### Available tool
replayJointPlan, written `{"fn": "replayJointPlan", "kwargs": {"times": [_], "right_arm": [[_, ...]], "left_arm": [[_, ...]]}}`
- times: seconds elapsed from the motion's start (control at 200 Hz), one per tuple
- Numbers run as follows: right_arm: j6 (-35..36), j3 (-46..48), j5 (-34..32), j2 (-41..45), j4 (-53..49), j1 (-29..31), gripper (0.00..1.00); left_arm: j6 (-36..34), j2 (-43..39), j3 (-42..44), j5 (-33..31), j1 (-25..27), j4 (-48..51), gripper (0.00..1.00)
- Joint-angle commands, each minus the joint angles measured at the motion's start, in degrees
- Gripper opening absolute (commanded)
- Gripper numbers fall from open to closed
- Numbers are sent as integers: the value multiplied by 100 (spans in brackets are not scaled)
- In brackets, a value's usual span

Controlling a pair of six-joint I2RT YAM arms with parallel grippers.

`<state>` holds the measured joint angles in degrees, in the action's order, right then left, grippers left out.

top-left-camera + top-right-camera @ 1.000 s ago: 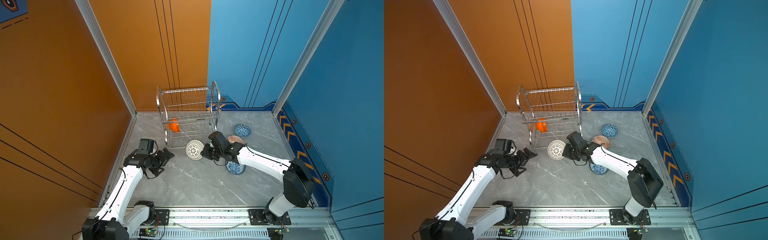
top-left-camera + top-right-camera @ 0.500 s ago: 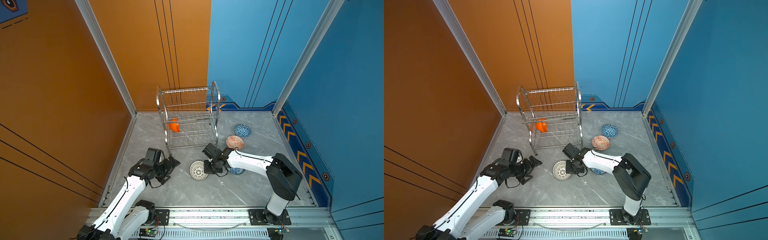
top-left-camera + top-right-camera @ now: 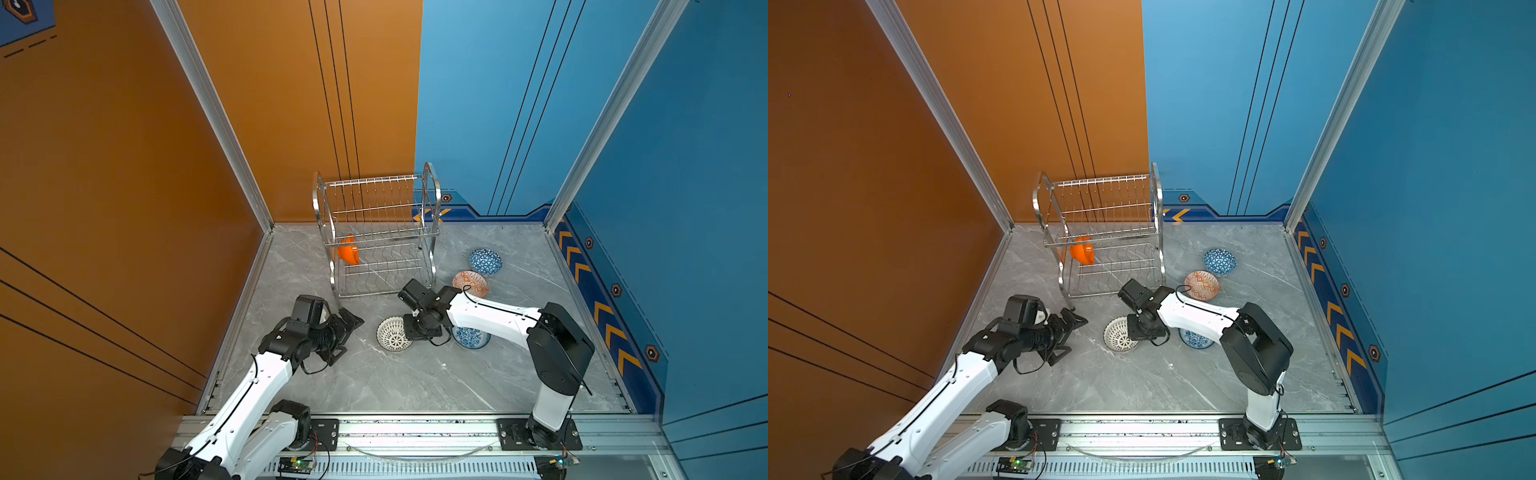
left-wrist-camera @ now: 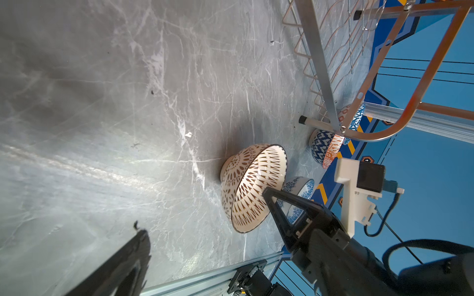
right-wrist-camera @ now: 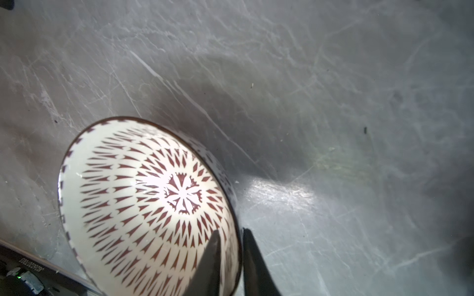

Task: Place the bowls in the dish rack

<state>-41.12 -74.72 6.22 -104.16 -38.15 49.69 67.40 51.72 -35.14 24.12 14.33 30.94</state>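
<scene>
**Marble counter (image 3: 415, 382), orange wall (image 3: 124, 166), blue wall (image 3: 685, 166)**

Before the dish rack (image 3: 376, 232), the lattice bowl (image 3: 392, 334) is tilting on the grey counter, the right hand (image 5: 232, 246) straddling its rim; pinching or not, I cannot tell. The left hand (image 3: 351, 338) is hovering spread nearby.

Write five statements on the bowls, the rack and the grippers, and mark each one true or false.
1. The orange bowl sits inside the dish rack. True.
2. The left gripper holds a bowl. False: it is open and empty.
3. The right gripper has one finger inside and one outside the rim of the lattice bowl. True.
4. The lattice bowl stands level. False: it is tilted.
5. Two bowls are in the dish rack. False: only the orange bowl is; the other four are outside it.
</scene>
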Motion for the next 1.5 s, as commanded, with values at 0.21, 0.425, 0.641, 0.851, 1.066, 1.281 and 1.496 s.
{"fn": "replayJointPlan", "kwargs": {"times": [0.21,0.425,0.641,0.851,1.066,1.281,1.496], "right_arm": [[645,-837,-731,94,-888,190,48],[1332,-1161,-927,156,-1078,667,70],[1668,-1474,-1003,-181,-1238,1165,73],[1860,-1986,-1146,-807,-1502,1515,67],[1854,-2160,-1345,-1256,-1590,1644,54],[1983,-2343,-1519,-1662,-1683,1712,43],[2073,-2446,-1606,-1800,-1697,1728,22]], "left_arm": [[43,17,20,215,-63,-168,98],[407,-169,410,670,-578,-741,98],[535,-353,533,942,-932,-745,98],[586,-440,568,1042,-1081,-709,98],[486,-587,557,1122,-1250,-413,98],[355,-797,594,1259,-1491,-92,98],[279,-876,602,1349,-1720,78,98]]}}
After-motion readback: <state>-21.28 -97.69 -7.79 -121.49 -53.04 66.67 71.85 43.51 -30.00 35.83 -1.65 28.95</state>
